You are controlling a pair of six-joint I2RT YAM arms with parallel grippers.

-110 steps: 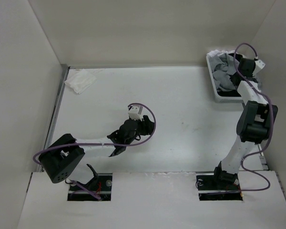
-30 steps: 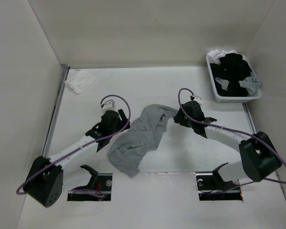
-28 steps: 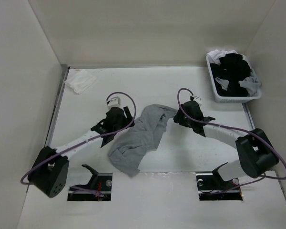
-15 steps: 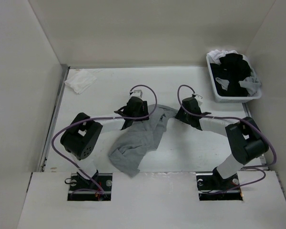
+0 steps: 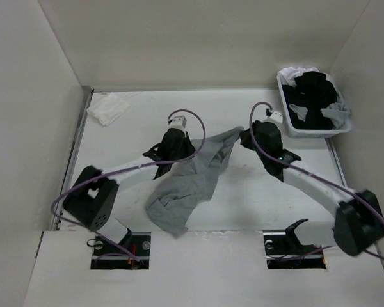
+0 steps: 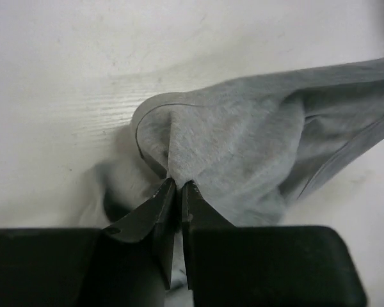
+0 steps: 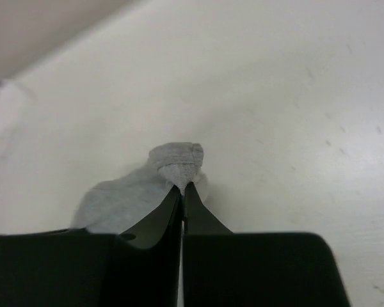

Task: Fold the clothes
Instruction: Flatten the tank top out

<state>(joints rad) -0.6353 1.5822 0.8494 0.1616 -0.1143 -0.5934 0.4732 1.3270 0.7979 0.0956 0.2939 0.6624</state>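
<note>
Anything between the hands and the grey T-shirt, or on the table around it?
Nothing visible: the left hand and right hand are each shut on the T-shirt fabric. The basket and white cloth sit apart in the far corners.

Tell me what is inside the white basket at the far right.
The basket holds mostly black garments, a white garment at its far end and grey pieces toward its near end. Anything beneath them is covered.

Two grippers in play: left gripper (image 6: 177,185), right gripper (image 7: 182,187). One grey T-shirt (image 5: 185,185), one small white cloth (image 5: 107,109), one basket (image 5: 320,132), garments (image 5: 313,86) piled inside, maybe three or four, too tangled to count.
</note>
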